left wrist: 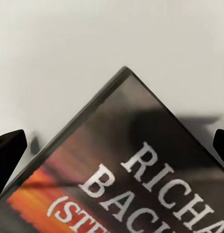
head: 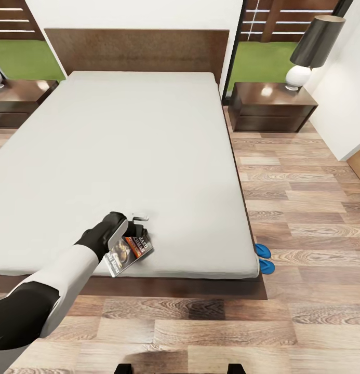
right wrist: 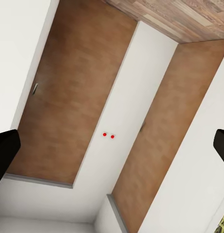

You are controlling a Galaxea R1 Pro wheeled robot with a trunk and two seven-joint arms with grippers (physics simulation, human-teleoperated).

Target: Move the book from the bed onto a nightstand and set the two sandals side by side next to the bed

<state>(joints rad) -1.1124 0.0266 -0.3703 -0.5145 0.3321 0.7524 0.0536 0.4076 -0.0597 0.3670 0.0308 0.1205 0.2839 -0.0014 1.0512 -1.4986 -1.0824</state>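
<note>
The book (head: 129, 252) lies near the mattress's front edge on the bed (head: 122, 135), at about six o'clock from the bed's centre in the head view, its long axis running from seven toward one o'clock. The left gripper (head: 138, 218) sits at its far end, fingers spread to either side of the cover; whether they touch it I cannot tell. In the left wrist view the book (left wrist: 136, 174) is tilted, its lettering cut off. Two blue sandals (head: 264, 258) peek from the bed's front right corner, partly hidden. The right gripper (right wrist: 112, 145) is wide open, facing brown doors (right wrist: 68, 97).
</note>
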